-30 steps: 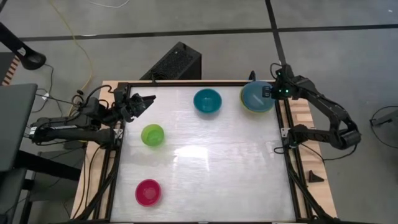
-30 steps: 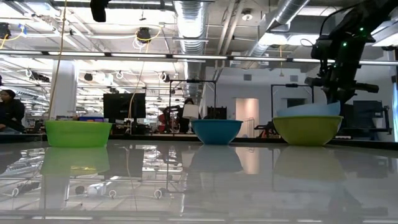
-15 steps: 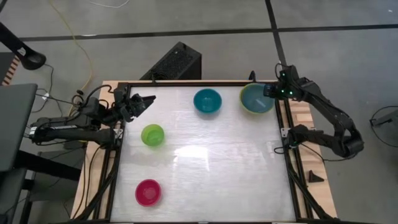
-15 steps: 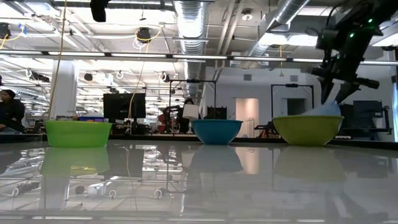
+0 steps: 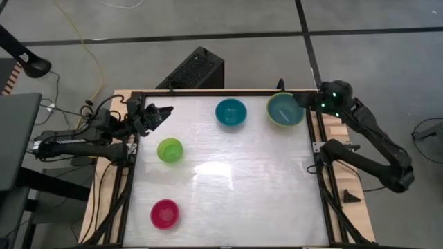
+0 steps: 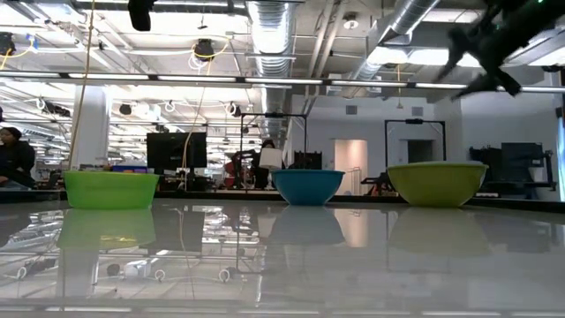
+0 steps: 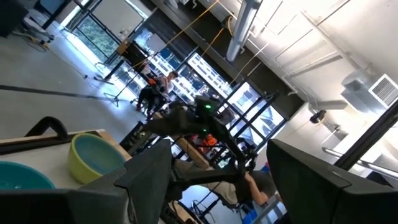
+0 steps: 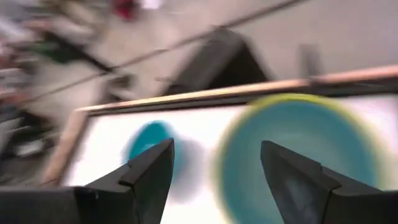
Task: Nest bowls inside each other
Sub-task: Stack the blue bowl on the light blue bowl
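Observation:
The light blue bowl [image 5: 285,110] sits nested in the olive-green bowl [image 5: 270,114] at the table's far right; the low view shows only the olive-green bowl [image 6: 437,184]. The teal bowl [image 5: 230,112] stands to their left. The lime green bowl [image 5: 169,149] is at mid left and the magenta bowl [image 5: 165,214] at near left. My right gripper [image 5: 302,101] hangs open above the nested pair's right rim, holding nothing; in its wrist view my right gripper [image 8: 214,168] looks down on the light blue bowl [image 8: 298,155]. My left gripper [image 5: 165,111] waits open at the far left corner.
A black frame [image 5: 208,93] borders the table. A dark box [image 5: 197,69] stands on the floor beyond the far edge. The middle and near right of the glossy tabletop [image 5: 242,187] hold nothing.
My right gripper has opened and let go of the light blue bowl, then risen and drawn back toward the table's right edge, tipping up toward level. The bowl, which stood tilted with its rim above the olive-green bowl, has settled down inside it.

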{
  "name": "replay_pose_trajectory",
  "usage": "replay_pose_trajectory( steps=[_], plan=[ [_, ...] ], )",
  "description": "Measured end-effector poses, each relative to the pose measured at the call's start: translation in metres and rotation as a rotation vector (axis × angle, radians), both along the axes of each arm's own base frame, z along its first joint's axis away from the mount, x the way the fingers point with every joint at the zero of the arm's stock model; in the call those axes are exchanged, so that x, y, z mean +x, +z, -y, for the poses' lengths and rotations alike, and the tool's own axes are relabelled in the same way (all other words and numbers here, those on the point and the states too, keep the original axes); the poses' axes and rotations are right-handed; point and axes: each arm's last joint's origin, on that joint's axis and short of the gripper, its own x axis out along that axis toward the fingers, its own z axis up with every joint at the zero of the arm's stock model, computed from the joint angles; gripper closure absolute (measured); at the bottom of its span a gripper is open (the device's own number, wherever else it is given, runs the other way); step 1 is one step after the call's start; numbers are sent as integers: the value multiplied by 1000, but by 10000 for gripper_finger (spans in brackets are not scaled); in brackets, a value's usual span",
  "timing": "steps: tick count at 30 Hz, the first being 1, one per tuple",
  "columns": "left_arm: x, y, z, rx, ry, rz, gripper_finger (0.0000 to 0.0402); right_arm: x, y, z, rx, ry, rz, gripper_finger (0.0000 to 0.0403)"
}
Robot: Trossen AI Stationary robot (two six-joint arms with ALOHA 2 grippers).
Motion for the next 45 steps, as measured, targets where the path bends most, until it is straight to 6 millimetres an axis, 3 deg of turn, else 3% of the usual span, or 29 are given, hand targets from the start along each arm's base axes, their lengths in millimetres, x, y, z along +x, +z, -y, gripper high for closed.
replay_pose_trajectory(
  steps=[8,14,21,27,33,39,45],
  plan=[
    [0,-1,-1,13,34,-12,148,38,29,-34,-90,430,318,127],
    [4,-10,1,4,-51,-107,148,76,41,-60,-174,629,450,127],
    [4,-11,1,-18,-58,-118,148,131,30,-83,-207,771,467,127],
    [4,-11,1,-27,-50,-112,148,177,1,-96,-253,858,406,127],
    [4,-11,2,-43,-63,-106,148,202,-37,-83,-322,844,161,127],
    [4,-11,5,-43,-88,-103,148,210,-69,-58,-406,846,-105,127],
    [5,-11,8,-49,-100,-103,148,212,-86,-28,-448,804,-235,127]
  ],
)
